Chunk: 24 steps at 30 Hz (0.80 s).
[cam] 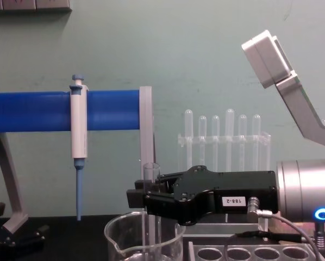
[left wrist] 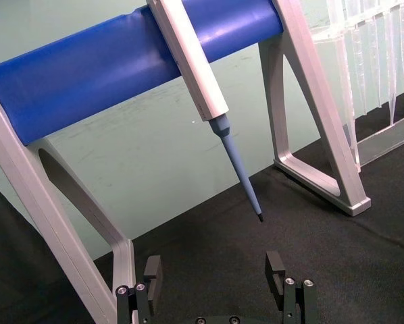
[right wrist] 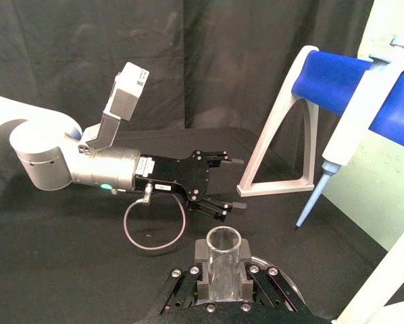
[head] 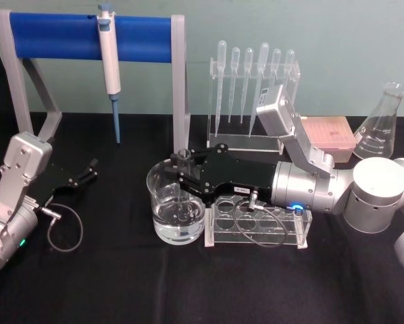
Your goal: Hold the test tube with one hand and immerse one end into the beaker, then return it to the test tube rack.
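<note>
One test tube point(cam: 150, 174), clenched in the right gripper point(cam: 141, 200), seemingly dipped into the beaker point(cam: 116, 239) (left gripper point(left wrist: 214, 270) released, idle at the table's left edge); the next move called for a straight lift toward the rack point(head: 219, 233).

Head camera peered steeply down at the table point(head: 121, 283); chest camera sat low, level, tight on the beaker point(cam: 122, 244). Left wrist camera hugged the blue stand point(left wrist: 121, 61); right wrist camera stared past the test tube point(right wrist: 223, 260) toward nine o'clock. All four caught that stand, the right wrist camera at two o'clock.
</note>
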{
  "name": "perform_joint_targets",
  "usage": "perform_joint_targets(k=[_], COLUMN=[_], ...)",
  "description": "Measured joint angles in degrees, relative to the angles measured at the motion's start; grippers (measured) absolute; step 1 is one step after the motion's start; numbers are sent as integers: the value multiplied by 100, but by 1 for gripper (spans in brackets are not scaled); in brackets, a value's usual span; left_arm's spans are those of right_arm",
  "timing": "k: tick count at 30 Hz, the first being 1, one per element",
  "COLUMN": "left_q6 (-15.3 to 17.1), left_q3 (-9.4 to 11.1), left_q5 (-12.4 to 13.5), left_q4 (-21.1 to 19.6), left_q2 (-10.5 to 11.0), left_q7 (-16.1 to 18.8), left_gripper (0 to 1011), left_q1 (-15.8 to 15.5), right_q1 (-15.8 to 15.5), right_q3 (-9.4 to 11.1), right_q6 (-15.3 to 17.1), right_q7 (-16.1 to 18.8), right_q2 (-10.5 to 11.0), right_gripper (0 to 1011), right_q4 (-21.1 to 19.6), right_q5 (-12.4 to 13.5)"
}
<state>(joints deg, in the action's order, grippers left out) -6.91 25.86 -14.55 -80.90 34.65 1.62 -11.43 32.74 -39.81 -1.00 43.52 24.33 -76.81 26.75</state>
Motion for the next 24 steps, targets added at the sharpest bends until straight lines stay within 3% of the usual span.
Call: perform_joint_targets(k=[24], left_q6=[0], left_q3=[0], left_q5=[0], left_q4=[0], left_q2=[0], left_q7=[0], left_gripper=[1000], left_q1=[0], right_q1=[0], right_q3=[0], right_q6=[0], right_q7=[0], right_q2=[0], right_gripper=[238], right_q4=[0], right_q5=[0])
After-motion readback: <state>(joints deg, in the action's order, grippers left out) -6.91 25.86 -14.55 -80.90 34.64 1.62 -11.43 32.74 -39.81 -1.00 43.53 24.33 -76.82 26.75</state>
